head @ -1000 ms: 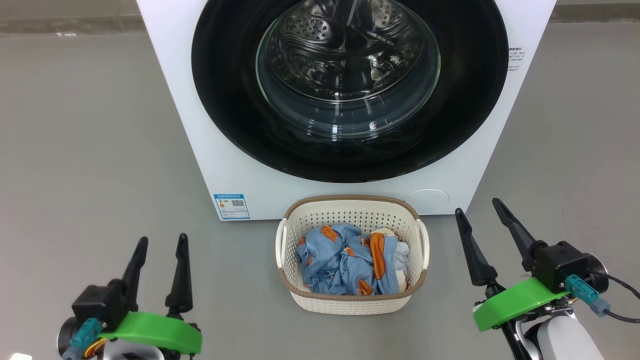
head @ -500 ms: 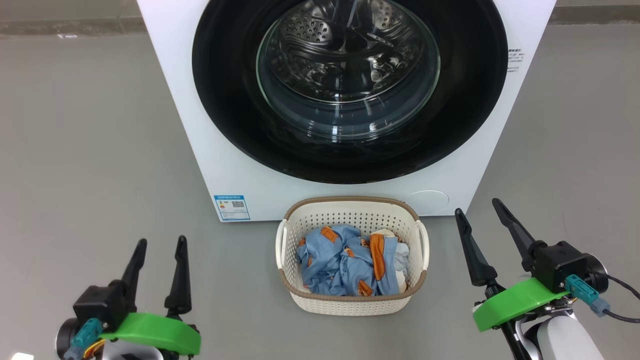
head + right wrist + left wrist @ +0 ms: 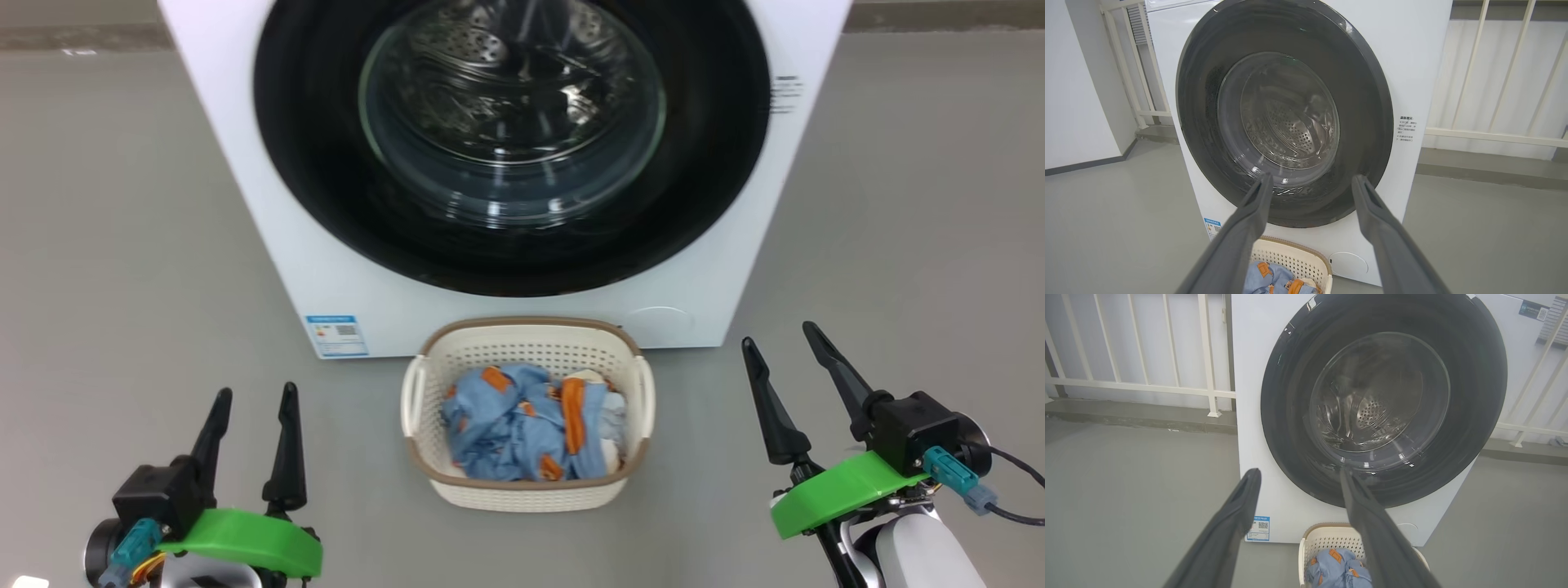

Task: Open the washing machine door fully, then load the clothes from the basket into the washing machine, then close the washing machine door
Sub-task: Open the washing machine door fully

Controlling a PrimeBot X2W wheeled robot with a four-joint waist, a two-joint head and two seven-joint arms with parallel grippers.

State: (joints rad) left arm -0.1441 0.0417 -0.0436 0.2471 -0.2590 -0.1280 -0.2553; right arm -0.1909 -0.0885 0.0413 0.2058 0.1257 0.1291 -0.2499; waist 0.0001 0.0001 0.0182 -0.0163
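Glossy black washing machine door (image 3: 510, 122) is slightly ajar, so you begin there. The basket (image 3: 526, 325), holding the blue clothes (image 3: 522, 425), stands on the floor (image 3: 122, 245) just before the washing machine (image 3: 269, 269), presumably for short transfers; your left gripper (image 3: 255, 392) and right gripper (image 3: 777, 335) flank it, wide, empty.

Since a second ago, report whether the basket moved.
No. The basket keeps its spot against the blue label on the washing machine; the whole view slid left, so the camera moved.

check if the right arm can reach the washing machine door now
Probably yes: the right end effector is open and empty, nothing stands between it and the washing machine door; the basket sits aside.
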